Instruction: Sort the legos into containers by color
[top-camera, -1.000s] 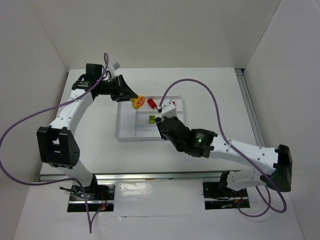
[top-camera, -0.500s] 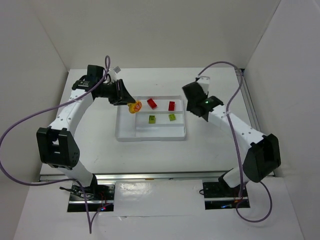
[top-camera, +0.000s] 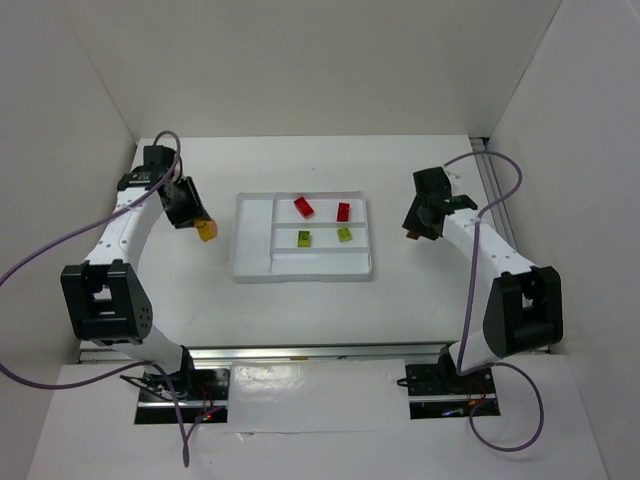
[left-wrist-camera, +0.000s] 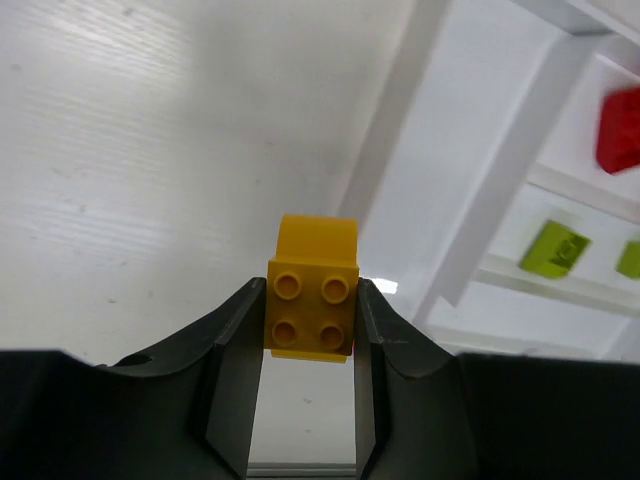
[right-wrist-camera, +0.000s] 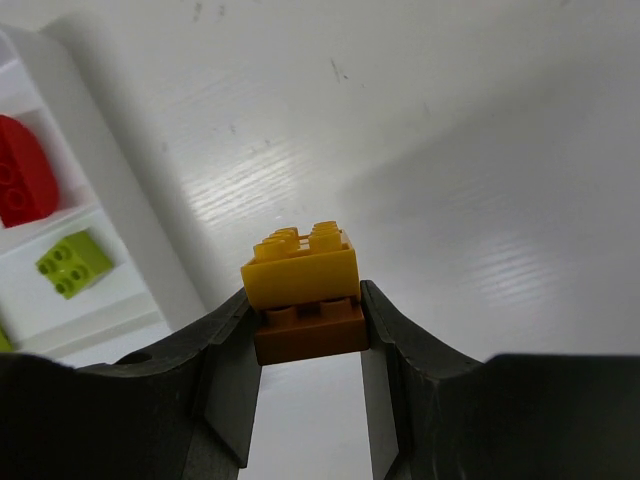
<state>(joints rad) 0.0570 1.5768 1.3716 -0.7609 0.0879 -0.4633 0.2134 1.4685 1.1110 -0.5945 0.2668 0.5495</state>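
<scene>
Both arms have swung out from over the tray since a second ago and now hang over the bare white counter (top-camera: 300, 160), one on each side.

On the left, the left pincer (top-camera: 203, 230) sits apart from the tray's left wall. It is closed narrow on a yellow four-stud plastic brick (left-wrist-camera: 312, 310), one finger against each side, with the studs facing the wrist camera.

In the middle, the shallow translucent-white rectangular plastic tray (top-camera: 252, 240) lies flat on the counter. Its tall section is at the left end, with three long narrow sections to the right of it. Two red plastic bricks (top-camera: 304, 207) (top-camera: 343, 211) lie apart in the far narrow section. Two lime-green plastic bricks (top-camera: 303, 238) (top-camera: 344, 234) lie apart in the middle one.

On the right, the right pincer (top-camera: 415, 231) is just beyond the tray's right wall. It is clamped on an orange-brown plastic brick (right-wrist-camera: 310, 332). A second yellow plastic brick (right-wrist-camera: 300, 270) is stacked on top of that brick, above the fingers.
</scene>
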